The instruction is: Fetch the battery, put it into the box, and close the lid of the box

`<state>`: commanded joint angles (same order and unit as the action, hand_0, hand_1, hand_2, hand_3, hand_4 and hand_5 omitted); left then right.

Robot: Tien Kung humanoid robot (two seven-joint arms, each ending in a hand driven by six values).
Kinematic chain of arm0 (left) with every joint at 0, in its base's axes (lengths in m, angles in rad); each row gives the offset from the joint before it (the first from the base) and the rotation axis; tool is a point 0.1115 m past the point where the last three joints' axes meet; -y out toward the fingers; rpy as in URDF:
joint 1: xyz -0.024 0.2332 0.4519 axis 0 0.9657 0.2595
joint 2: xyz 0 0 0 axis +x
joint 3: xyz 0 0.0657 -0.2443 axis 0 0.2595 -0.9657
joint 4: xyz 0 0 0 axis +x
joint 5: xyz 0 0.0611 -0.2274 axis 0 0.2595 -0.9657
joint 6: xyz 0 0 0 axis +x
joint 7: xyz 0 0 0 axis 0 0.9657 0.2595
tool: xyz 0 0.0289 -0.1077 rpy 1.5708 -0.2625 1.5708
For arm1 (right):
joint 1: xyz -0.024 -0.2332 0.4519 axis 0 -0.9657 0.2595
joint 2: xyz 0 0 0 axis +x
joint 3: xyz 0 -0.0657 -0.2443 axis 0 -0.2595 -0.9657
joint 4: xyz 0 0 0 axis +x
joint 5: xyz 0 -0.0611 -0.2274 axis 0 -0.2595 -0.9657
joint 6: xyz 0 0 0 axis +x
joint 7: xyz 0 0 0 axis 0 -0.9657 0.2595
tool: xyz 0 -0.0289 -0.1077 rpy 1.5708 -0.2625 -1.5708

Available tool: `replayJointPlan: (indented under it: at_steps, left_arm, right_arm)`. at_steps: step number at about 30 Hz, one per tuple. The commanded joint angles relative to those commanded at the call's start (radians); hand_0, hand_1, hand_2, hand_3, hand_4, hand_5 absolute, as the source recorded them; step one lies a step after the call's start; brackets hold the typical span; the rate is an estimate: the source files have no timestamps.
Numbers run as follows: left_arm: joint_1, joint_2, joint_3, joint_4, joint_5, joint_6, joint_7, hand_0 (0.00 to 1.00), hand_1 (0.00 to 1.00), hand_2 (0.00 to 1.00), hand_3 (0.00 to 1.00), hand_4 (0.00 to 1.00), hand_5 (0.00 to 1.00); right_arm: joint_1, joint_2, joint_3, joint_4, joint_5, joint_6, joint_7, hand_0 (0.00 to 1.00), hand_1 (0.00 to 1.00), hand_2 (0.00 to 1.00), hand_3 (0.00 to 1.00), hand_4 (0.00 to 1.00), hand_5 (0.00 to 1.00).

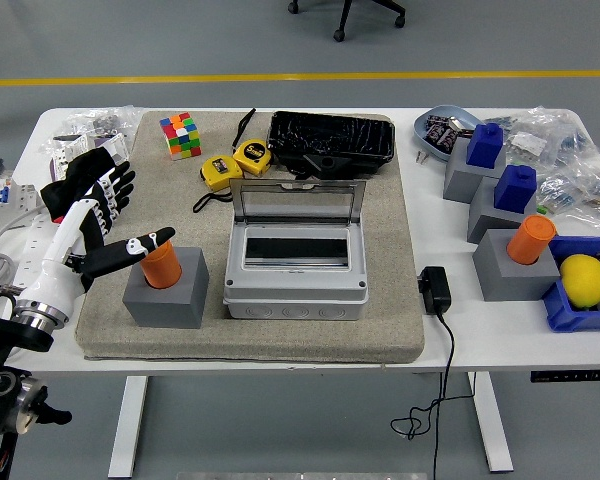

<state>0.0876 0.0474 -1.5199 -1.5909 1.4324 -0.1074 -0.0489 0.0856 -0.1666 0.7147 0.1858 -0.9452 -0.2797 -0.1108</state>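
Covering most of the white table [280,350], a grey mat [380,260] carries the grey box [296,280] at its middle near edge, the clear lid [296,200] standing open. A black tray [332,143] lies at the mat's far edge. At the mat's near left corner a grey block [166,296] holds the orange battery [161,267] upright. The left hand [102,225] reaches in from the table's left edge, fingers spread wide, thumb touching the battery's top, gripping nothing. Two yellow tape measures [235,165] and a colour cube [181,134] sit toward the far left corner.
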Motion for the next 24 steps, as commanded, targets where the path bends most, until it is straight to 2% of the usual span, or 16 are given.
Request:
replayJointPlan:
  at_steps: [3, 6, 9, 15, 24]
  left_arm:
    - [0.001, -0.001, 0.011, 0.008, -0.001, 0.012, -0.004, 0.998, 0.998, 0.998, 0.998, 0.998, 0.167]
    - [-0.002, -0.004, 0.022, 0.039, -0.015, 0.047, -0.019, 0.998, 0.998, 0.998, 0.998, 0.998, 0.167]
    - [-0.006, -0.005, 0.024, 0.060, -0.019, 0.059, -0.026, 0.998, 0.998, 0.998, 0.998, 0.998, 0.178]
    - [-0.007, -0.004, 0.028, 0.073, -0.014, 0.061, -0.029, 0.998, 0.998, 0.998, 0.998, 0.998, 0.196]
    - [0.009, -0.006, 0.060, 0.041, -0.010, 0.051, -0.025, 0.998, 0.998, 0.998, 0.998, 0.998, 0.200]
  right_arm:
    - [0.000, 0.000, 0.001, 0.000, -0.001, 0.001, 0.000, 0.954, 0.847, 0.813, 0.817, 0.998, 0.998]
    - [0.001, 0.001, 0.003, 0.001, -0.004, 0.002, 0.001, 0.954, 0.847, 0.813, 0.817, 0.998, 0.998]
    - [0.001, 0.000, 0.002, 0.001, -0.002, 0.003, 0.002, 0.954, 0.844, 0.811, 0.817, 0.998, 0.998]
    - [0.000, 0.000, -0.003, -0.001, 0.004, 0.004, 0.003, 0.954, 0.840, 0.807, 0.816, 0.998, 0.998]
    - [-0.003, 0.000, -0.005, 0.000, 0.002, 0.005, 0.003, 0.953, 0.838, 0.806, 0.813, 0.998, 0.998]
